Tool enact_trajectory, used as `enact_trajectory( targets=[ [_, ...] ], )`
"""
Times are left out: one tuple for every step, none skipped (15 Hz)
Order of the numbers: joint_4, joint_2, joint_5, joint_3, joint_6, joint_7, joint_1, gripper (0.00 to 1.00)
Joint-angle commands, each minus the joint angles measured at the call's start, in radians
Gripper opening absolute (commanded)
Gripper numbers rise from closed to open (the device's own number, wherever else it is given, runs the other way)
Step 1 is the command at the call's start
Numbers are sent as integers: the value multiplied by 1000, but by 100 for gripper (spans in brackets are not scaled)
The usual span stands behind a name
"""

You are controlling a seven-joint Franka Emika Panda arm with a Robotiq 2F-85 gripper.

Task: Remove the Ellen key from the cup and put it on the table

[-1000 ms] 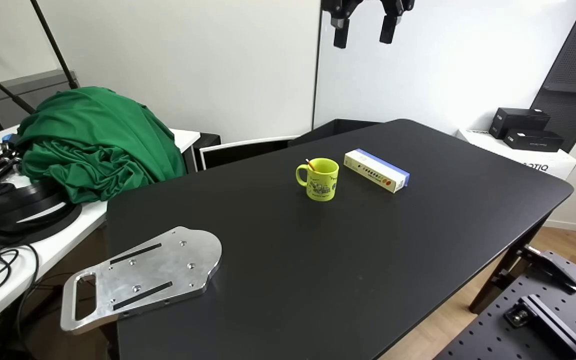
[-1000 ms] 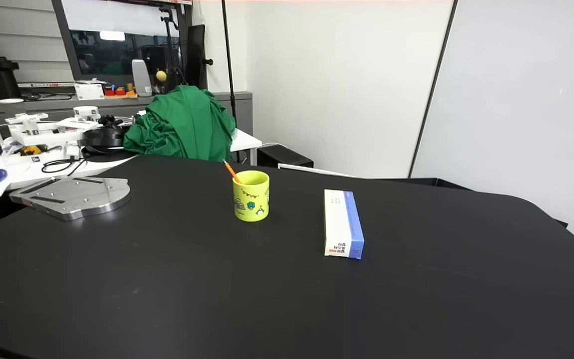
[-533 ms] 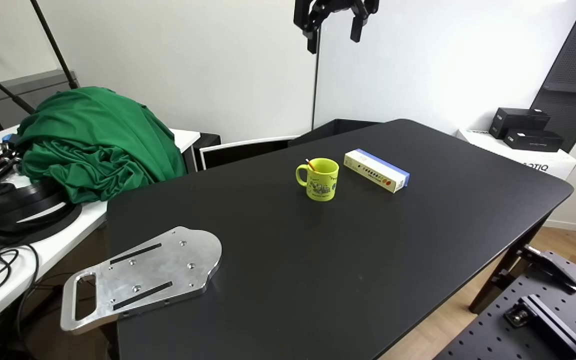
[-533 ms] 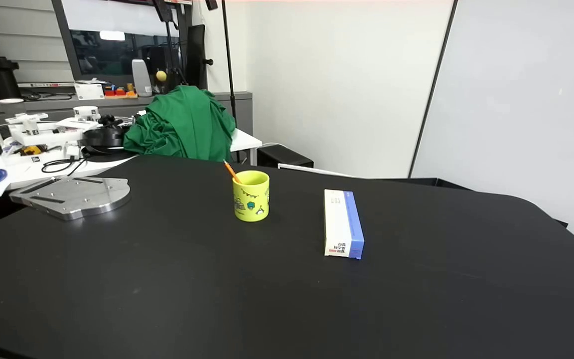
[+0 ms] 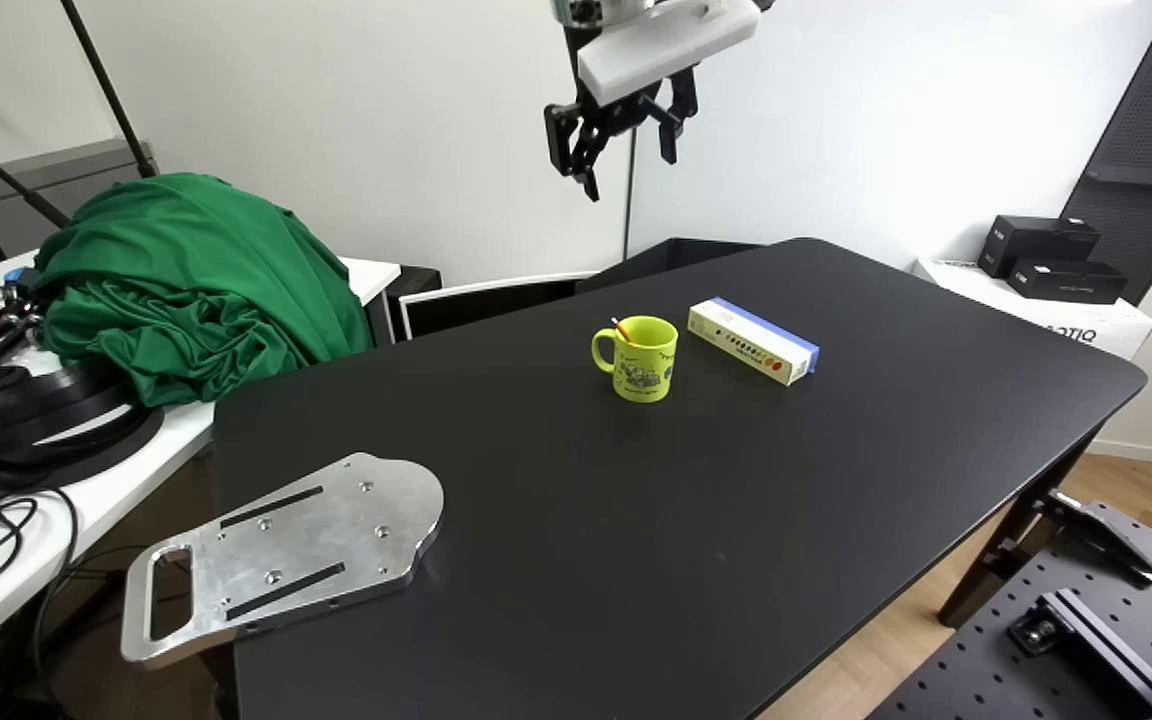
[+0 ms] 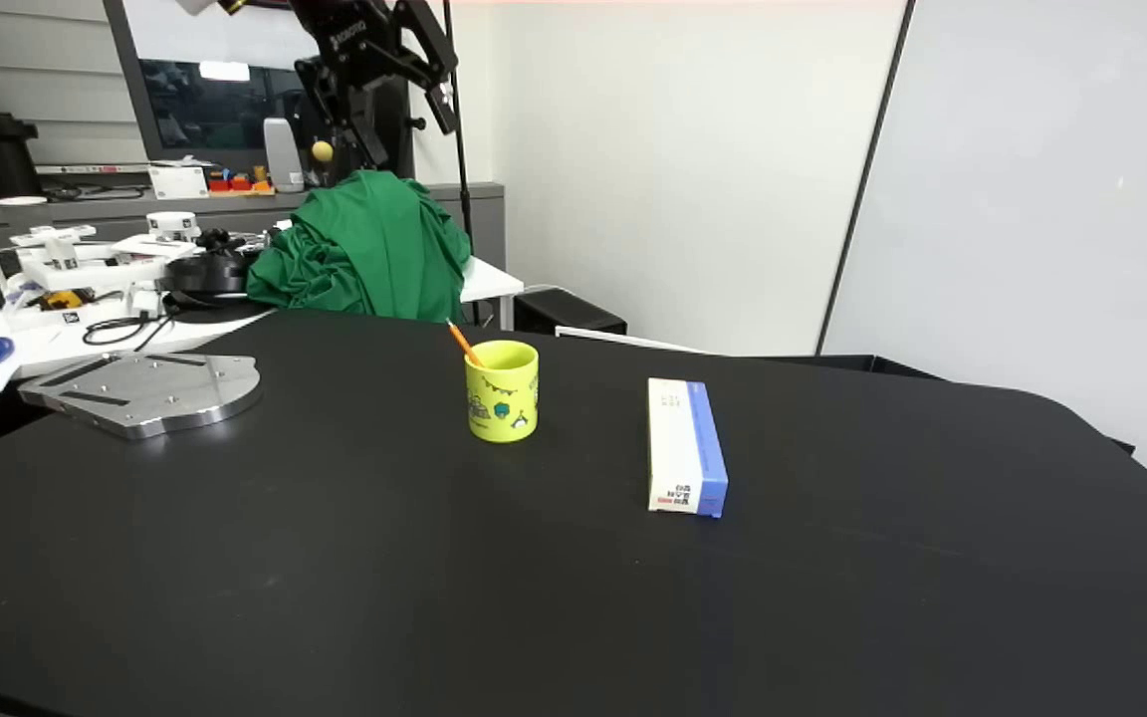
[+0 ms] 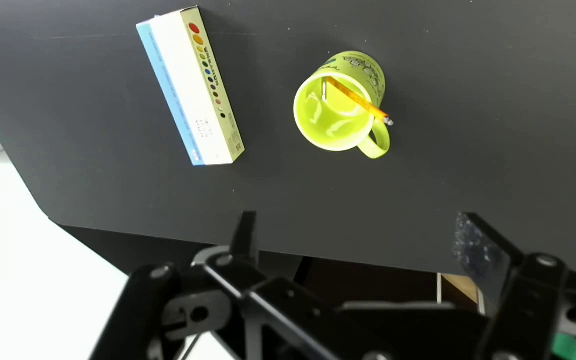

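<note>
1 Ellen key (image 7: 355, 95) in 1 cup (image 6: 506, 406) | 1 box (image 6: 675, 448) | 1 hand (image 5: 630, 175), spread

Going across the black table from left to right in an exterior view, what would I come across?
Metal plate → cup → box. That order holds in both exterior views. The orange rod overlaps the cup, so it's left out.

We note 1 gap on the table (image 5: 656, 500) between cup (image 5: 644, 372) and box (image 5: 748, 342). The cup's mouth is accessible from above; 1 obstacle, the Ellen key (image 7: 356, 98), projects past its rim, opposite the box.
</note>
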Motion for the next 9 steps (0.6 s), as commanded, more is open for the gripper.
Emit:
enact_trajectory(
  targets=[
    [92,132,-48,-47,-24,110,47,100],
    [111,166,-51,-60,-23,131,57,100],
    [128,198,-47,-75,-26,150,69,100],
    [143,227,-39,-88,-21,160,80,100],
    [157,255,-30,-101,-19,165,90,100],
    [168,281,-21,-113,-13,168,100,100],
    [179,305,-13,-124,-9,165,109,100],
    [189,326,-12,-136,-4,167,118,100],
    [197,345,-16,-148,5,169,127,100]
  ],
)
